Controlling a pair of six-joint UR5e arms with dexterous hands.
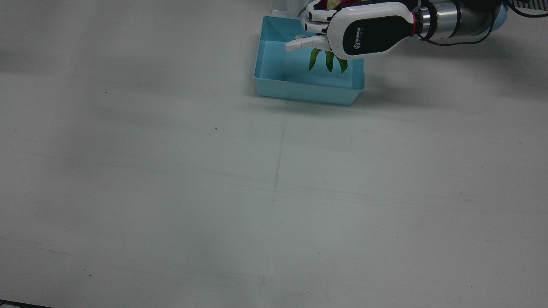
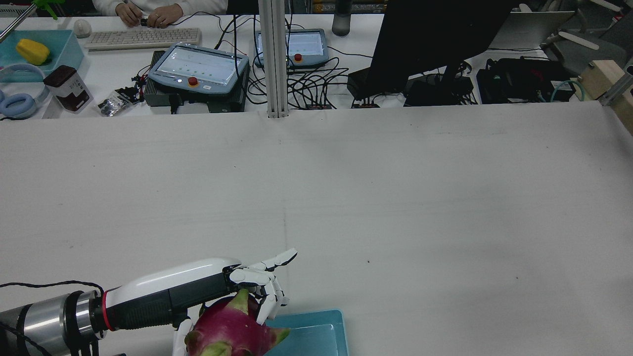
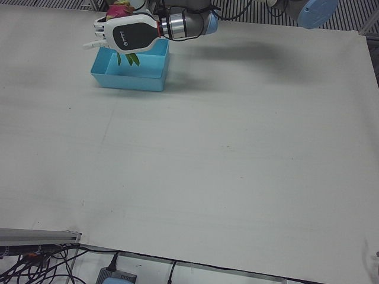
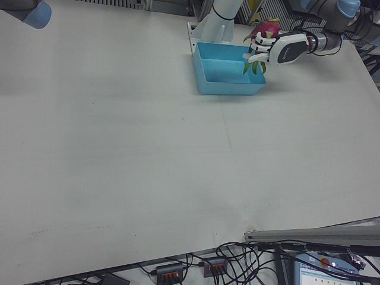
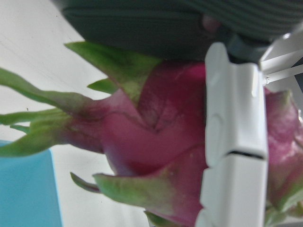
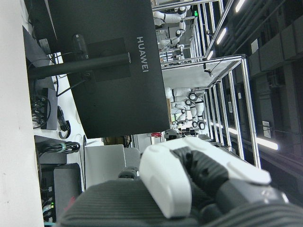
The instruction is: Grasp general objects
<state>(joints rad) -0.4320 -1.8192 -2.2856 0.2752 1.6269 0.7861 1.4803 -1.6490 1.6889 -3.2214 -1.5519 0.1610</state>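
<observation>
White table (image 1: 171, 192), blue bin (image 1: 299, 87), left hand (image 2: 247, 284) gripping magenta dragon fruit (image 2: 230, 331), green-tipped scales, above bin

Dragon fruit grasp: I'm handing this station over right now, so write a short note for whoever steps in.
Left hand: shut on the dragon fruit, carried off the table above the blue bin, near the robot's edge of the table. Its green leaf tips hang down over the bin's inside.
Right hand: seen only in its own camera, raised and facing the monitor; whether it is open or shut cannot be told.
Done: fruit grasped and lifted.
Left: probably lowering it into the bin and releasing. The bin looks otherwise empty.
</observation>
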